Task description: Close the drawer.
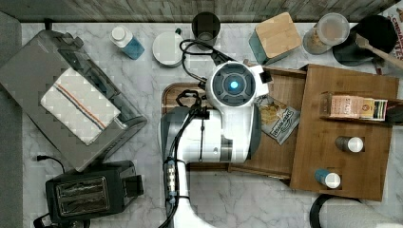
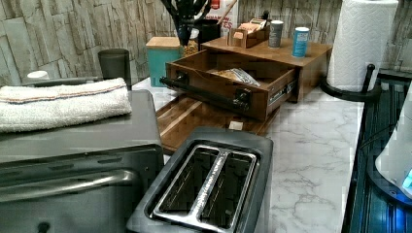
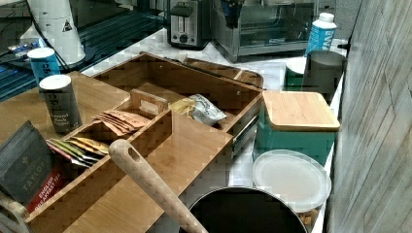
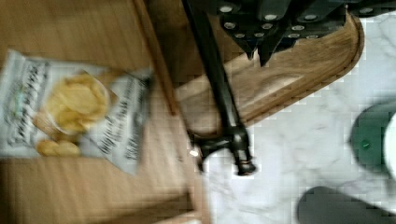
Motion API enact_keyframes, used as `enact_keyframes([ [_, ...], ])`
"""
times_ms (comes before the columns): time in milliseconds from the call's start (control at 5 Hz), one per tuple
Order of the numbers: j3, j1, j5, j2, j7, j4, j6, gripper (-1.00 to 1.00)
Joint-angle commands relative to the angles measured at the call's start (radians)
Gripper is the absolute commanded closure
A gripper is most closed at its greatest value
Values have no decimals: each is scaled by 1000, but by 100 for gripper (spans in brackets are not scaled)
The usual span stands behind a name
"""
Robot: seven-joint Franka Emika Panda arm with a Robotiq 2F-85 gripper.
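The drawer [image 1: 280,152] stands pulled out of the wooden organizer [image 1: 347,142], with a bag of chips [image 1: 278,118] lying in it. Its front panel carries a dark bar handle [image 2: 204,92]. The left view shows the drawer [image 2: 228,87] open toward the toaster, and the right view shows the drawer [image 3: 194,80] from behind. My arm's wrist [image 1: 234,85] hangs over the drawer's front end. In the wrist view my gripper [image 4: 259,56] is shut with nothing in it. It sits just outside the handle [image 4: 219,98], over the dark tray and apart from the bar.
A dark rounded serving tray [image 1: 173,95] lies under and in front of the drawer. A toaster [image 1: 90,190] and a toaster oven [image 1: 62,99] with a towel stand at the top view's left. A teal box [image 1: 275,35], a dark cup [image 1: 206,26] and jars line the back.
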Motion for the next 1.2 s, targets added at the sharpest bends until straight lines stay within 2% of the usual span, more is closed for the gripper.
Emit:
enact_keyframes([
  [200, 67, 65, -45, 65, -145, -28, 5, 100],
  [400, 47, 68, -138, 84, -97, -68, 35, 100],
  [600, 39, 71, -168, 96, -74, -120, 122, 100],
  [800, 46, 76, -145, 129, -57, -121, 162, 100],
  [1000, 27, 89, -199, 181, 6, -114, 197, 100],
  [1200, 28, 69, -209, 204, -17, -100, 193, 100],
])
